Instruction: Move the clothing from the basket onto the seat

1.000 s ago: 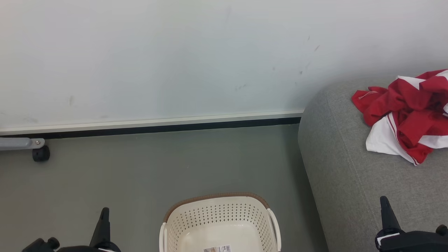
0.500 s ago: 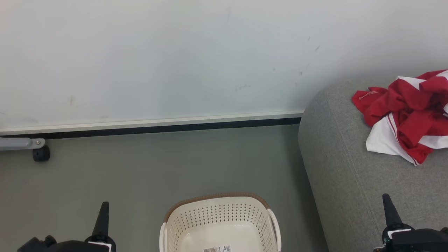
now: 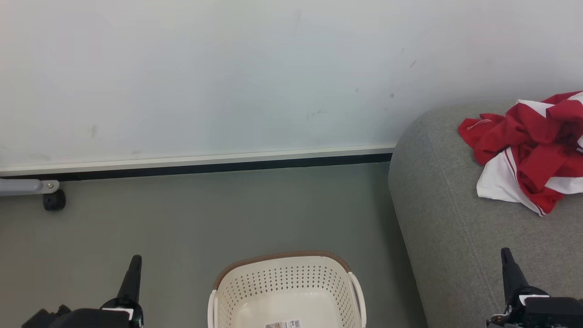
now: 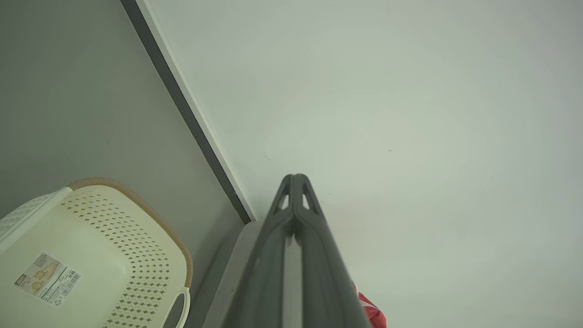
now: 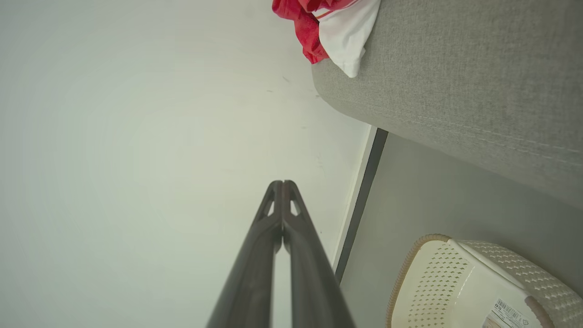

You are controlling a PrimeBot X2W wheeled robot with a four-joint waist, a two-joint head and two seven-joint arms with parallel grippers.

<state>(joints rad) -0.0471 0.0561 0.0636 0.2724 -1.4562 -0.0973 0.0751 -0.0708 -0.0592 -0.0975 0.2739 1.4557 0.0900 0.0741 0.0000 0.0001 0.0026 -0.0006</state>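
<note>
While both arms sit low in the bottom corners of the head view, the crumpled red and white sports garments (image 3: 528, 150) of thin fabric lie heaped at the upper right on the large grey fabric sofa cushion (image 3: 446, 228). The cream-white perforated plastic laundry basket (image 3: 282, 279) with its brown rim band stands on the grey floor (image 3: 205, 214) at bottom centre, well apart from them. Its visible base is bare except for a barcode sticker (image 4: 48, 279). The left gripper (image 4: 294, 180) has its two dark fingers pressed together on nothing, and so does the right gripper (image 5: 282, 184). To me the job looks unfinished, though the frame cuts off the basket's near part, so a garment lying there could be missed. The heap sits near the cushion's far edge by the white wall (image 3: 227, 77), and a careless nudge might tip thin cloth off the back. An arm swinging inward could also knock the light, empty basket. On the sticker I make out bars and a small picture, but the print is too fine to read, as is a pale mark on the red fabric.
</note>
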